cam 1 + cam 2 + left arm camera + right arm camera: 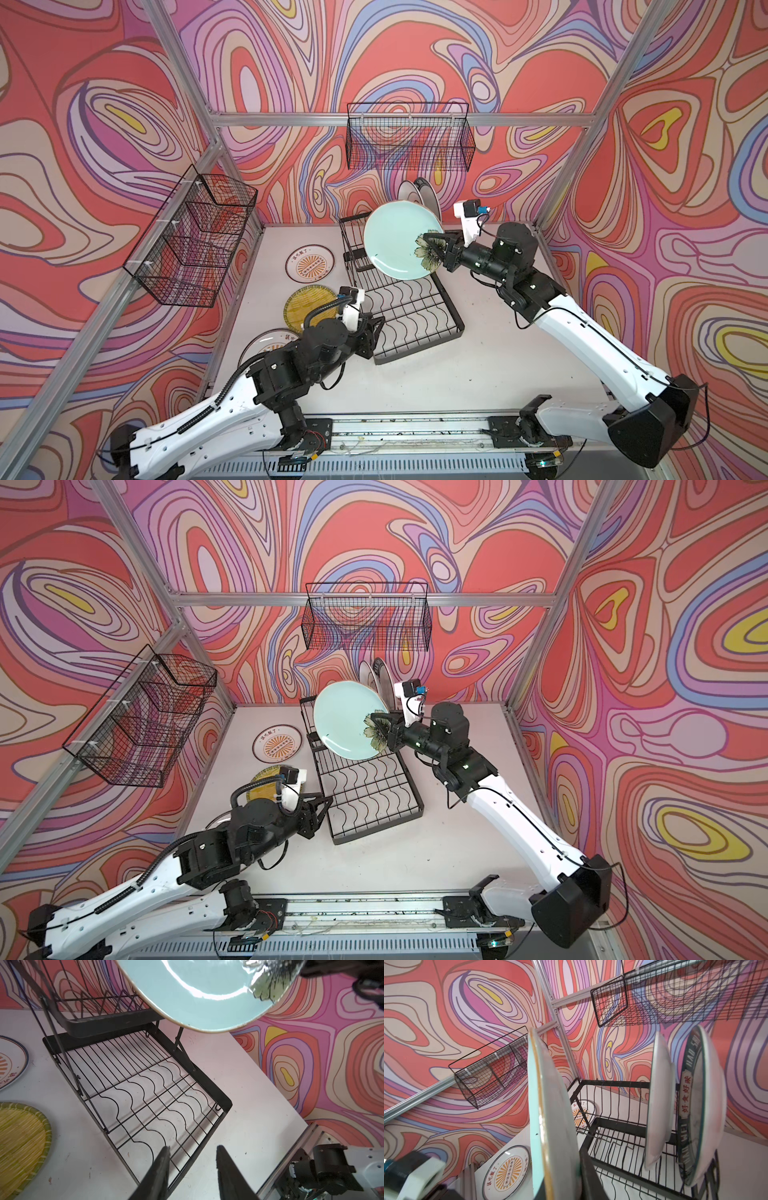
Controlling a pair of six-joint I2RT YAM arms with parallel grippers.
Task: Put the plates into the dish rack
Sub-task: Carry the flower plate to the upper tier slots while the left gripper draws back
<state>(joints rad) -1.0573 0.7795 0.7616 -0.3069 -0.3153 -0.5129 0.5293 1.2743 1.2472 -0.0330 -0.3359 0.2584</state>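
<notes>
Left of the dish rack [419,347], three plates lie flat on the table [478,374]. A sunburst plate [309,266] lies beside the rack's raised tier. A yellow woven-look plate [307,307] lies beside the low tray. A second sunburst plate [266,345] is nearest the rack's front left corner and mostly hidden under the left arm.

The left end effector [192,1149] hovers over that front corner of the tray, its jaws apart with nothing between them.

Over the raised tier, the right end effector [430,243] is clamped on the flowered rim of the pale green floral plate [395,241]. The plate is tilted nearly on edge, and I cannot tell whether its lower rim touches the wires.

At the rack's far end, a white plate [658,1101] and a dark-lettered plate [702,1105] stand upright in the slots, side by side.
</notes>
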